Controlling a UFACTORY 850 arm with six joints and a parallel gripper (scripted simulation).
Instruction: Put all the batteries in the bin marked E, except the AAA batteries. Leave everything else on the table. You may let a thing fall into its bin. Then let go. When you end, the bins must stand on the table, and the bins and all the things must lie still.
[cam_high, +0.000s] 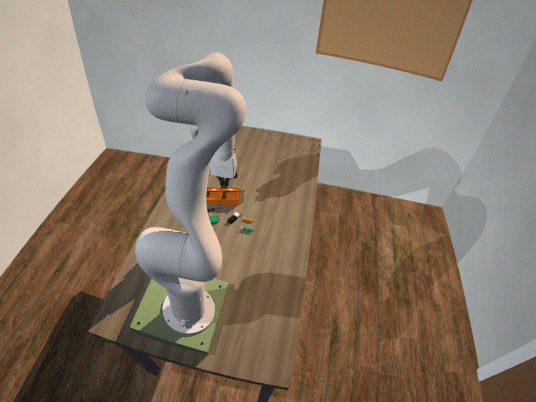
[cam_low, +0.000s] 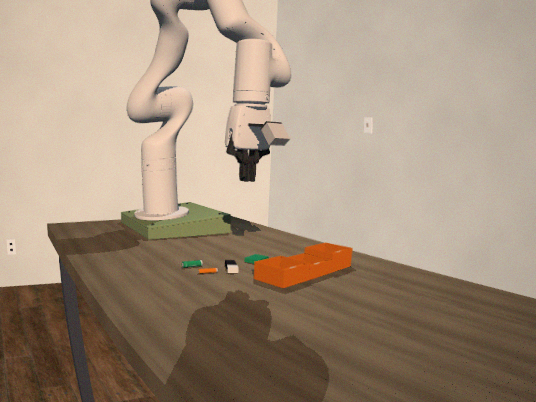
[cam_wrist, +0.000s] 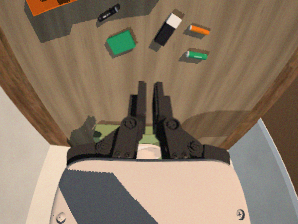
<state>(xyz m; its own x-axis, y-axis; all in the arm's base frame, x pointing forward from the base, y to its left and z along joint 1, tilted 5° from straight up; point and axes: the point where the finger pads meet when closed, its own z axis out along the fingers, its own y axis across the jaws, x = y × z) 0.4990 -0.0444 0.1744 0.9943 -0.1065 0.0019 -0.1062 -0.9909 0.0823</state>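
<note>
My gripper (cam_low: 247, 175) hangs high above the table, fingers pointing down, slightly open with nothing between them; it also shows in the wrist view (cam_wrist: 149, 90). Beside the bins lie a black and white eraser, a small orange battery (cam_low: 208, 270) (cam_wrist: 198, 30), a green battery (cam_low: 192, 263) (cam_wrist: 197, 55) and a small black cylinder (cam_wrist: 109, 12) close to the bins.
A flat green block (cam_low: 256, 258) (cam_wrist: 120, 43) lies next to the bins. The arm's green base plate (cam_low: 176, 222) sits at the table's end. The table edge runs close to the left of the objects in the exterior view.
</note>
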